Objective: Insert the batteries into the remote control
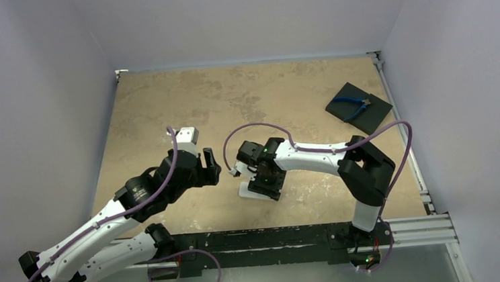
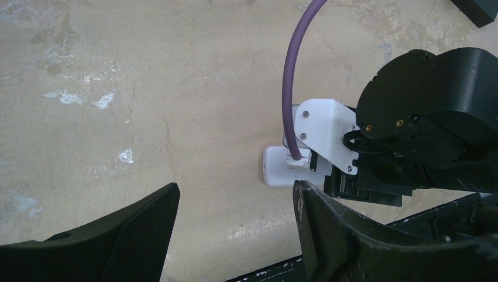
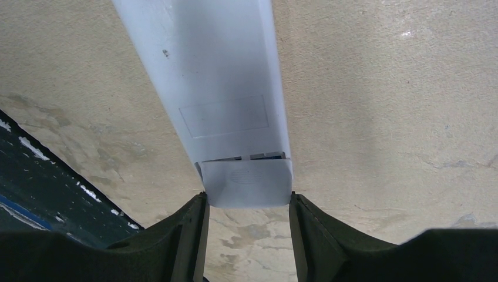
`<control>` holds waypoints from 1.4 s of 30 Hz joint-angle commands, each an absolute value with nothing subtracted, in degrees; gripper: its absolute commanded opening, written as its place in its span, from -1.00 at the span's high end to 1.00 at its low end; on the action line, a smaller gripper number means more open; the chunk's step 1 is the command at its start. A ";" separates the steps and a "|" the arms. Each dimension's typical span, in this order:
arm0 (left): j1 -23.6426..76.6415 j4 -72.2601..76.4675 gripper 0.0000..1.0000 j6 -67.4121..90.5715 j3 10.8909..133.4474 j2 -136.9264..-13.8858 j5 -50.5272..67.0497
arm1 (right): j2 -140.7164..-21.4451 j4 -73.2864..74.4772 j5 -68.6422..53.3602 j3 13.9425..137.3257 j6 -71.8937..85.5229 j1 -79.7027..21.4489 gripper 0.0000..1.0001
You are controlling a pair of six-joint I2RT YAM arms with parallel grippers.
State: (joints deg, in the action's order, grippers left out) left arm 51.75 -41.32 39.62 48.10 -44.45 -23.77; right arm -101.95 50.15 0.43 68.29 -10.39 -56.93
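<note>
remote control [image 3: 223,76], white plastic slab, cover [image 3: 246,183] ajar at 6 o'clock, pinched by right gripper [image 3: 246,201]; left gripper [image 2: 235,194] spread, empty; batteries unseen, likely unloaded.

The remote control [image 3: 223,88] is a slim white plastic slab; it lies flat on the table [image 1: 164,107], plain back upward, close to the near edge and about midway along it; a faint rectangular outline marks its back; at one end the battery cover [image 3: 246,183] sits slid partly outward, a narrow dark gap showing at the seam.
</note>
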 commanded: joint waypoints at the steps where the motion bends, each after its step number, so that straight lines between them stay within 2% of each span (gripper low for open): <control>1: 51.49 -40.22 -0.42 38.67 48.08 -44.38 -23.75 | -100.93 50.34 0.44 70.09 -13.00 -56.87 0.62; 42: 51.46 -40.13 -0.42 38.54 48.00 -42.45 -23.29 | -105.47 55.45 1.58 74.60 -16.45 -59.44 0.67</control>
